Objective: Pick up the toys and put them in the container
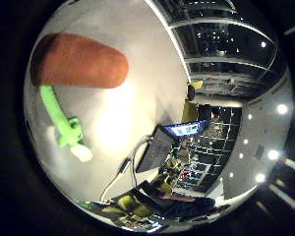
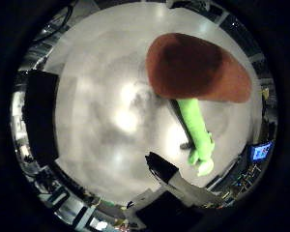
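Note:
A plush carrot toy has an orange-brown body [image 2: 195, 67] and a bright green stalk [image 2: 195, 125] that ends in a pale tip [image 2: 205, 166]. The body fills much of both views, so it is close to my palm. It hangs over a pale grey table [image 2: 111, 96], and a dark shadow runs on the table beside the stalk. A white and black part of my hand [image 2: 183, 186] shows past the stalk's tip. A dark box-like container [image 2: 38, 116] stands at the table's edge, well away from the toy.
A dark open laptop [image 1: 157, 150] with a cable sits at the table's edge, and a lit blue screen [image 1: 187, 129] is behind it. Room clutter, glass walls and ceiling lights lie beyond the table.

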`<state>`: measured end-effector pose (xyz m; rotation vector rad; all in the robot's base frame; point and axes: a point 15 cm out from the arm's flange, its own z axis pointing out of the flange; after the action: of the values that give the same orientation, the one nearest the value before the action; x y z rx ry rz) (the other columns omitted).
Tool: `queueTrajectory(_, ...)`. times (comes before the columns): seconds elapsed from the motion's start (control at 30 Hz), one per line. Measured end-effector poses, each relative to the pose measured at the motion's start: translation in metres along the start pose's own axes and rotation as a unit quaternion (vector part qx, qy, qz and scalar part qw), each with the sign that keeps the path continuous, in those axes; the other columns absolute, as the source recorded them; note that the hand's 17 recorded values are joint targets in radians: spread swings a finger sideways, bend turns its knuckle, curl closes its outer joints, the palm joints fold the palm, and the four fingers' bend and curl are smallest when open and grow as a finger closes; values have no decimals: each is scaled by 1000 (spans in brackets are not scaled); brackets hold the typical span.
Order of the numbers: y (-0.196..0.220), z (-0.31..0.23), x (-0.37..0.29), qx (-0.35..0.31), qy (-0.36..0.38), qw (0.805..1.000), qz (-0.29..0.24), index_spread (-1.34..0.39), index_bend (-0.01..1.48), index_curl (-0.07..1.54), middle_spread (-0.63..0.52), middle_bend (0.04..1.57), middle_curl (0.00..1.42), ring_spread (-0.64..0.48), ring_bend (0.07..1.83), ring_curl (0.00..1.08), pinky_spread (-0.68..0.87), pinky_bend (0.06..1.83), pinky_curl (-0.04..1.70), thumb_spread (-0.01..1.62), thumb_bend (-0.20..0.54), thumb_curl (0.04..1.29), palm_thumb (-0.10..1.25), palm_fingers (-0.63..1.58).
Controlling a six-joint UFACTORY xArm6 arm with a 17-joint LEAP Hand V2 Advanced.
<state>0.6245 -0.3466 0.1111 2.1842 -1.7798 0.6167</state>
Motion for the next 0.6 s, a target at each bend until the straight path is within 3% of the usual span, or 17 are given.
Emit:
queueTrajectory(0.27, 2, 22, -16, -7, -2, 1000, -20, -317, 162, 224, 38, 309, 346, 54, 466, 301, 324, 492, 314, 882, -27, 326, 612, 328)
queueTrajectory(0.37, 4, 24, -14, -9, 0, 1000, -22, -384, 165, 237, -75, 364, 347, -132, 709, 339, 160, 506, 294, 883, -31, 328, 616, 632)
queueTrajectory(0.43, 7, 24, -10, -10, 1, 1000, -23, -415, 168, 241, -122, 419, 361, -183, 772, 352, 94, 534, 297, 886, -32, 326, 613, 755)
queueTrajectory(0.47, 8, 24, -8, -11, 2, 1000, -23, -433, 162, 222, -167, 496, 372, -228, 806, 333, -17, 635, 290, 890, -31, 326, 614, 1066)
queueTrajectory(0.5, 11, 24, -4, -11, 3, 1000, -21, -440, 162, 221, -179, 497, 371, -240, 810, 325, -47, 645, 279, 892, -32, 326, 612, 1079)
queueTrajectory(0.57, 13, 21, 4, -9, 6, 1000, -20, -464, 277, 301, -246, 675, 446, -276, 908, 397, -312, 753, 345, 901, -28, 327, 618, 1339)
queueTrajectory(0.6, 15, 19, 8, -10, 8, 1000, -21, -466, 326, 326, -250, 727, 465, -280, 917, 404, -361, 772, 353, 904, -28, 327, 620, 1383)
